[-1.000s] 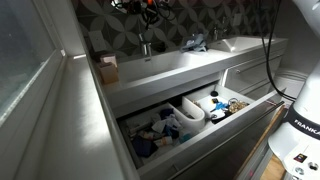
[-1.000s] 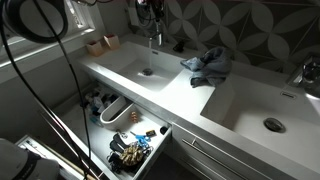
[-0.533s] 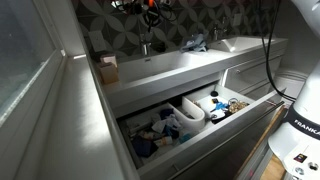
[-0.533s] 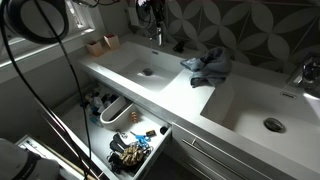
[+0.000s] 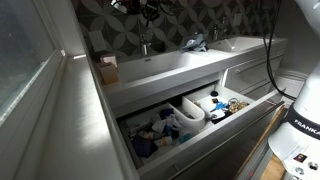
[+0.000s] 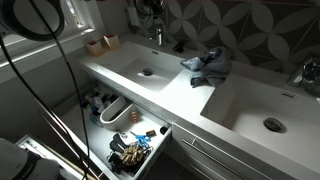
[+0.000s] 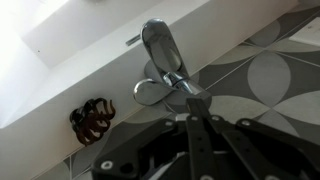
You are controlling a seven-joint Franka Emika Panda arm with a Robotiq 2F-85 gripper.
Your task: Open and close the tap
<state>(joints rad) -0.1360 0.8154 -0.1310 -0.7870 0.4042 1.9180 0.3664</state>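
Room: the gripper hangs just above the tap, close to the patterned wall; the basin lies open below.
Tap: slim, upright, shiny grey metal.
Claw: closed.

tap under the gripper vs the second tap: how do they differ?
The tap has the gripper close above it; the second tap stands alone. In an exterior view the tap is left of the crumpled cloth, the second tap right of it. Both are shiny grey metal, at the back of the white counter.
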